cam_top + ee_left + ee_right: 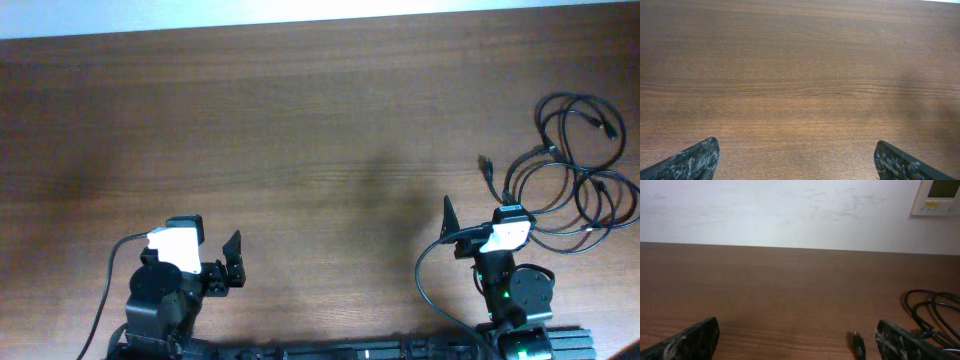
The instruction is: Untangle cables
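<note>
The cables (575,170) are thin black cords lying in overlapping loops on the wooden table at the far right. One small plug end (487,166) sticks out to their left. My right gripper (480,215) is open and empty, just in front of the tangle. In the right wrist view the gripper (797,341) is wide open; a plug (858,345) lies just inside the right finger, and the cable loops (932,307) lie to the right. My left gripper (234,260) is open and empty at the near left, far from the cables. The left wrist view shows the gripper (797,160) over bare wood.
The brown wooden table (300,130) runs to a white wall (790,210) at the back. A white wall panel (937,197) shows at the upper right of the right wrist view. Thick black arm wires (430,280) hang near each arm base.
</note>
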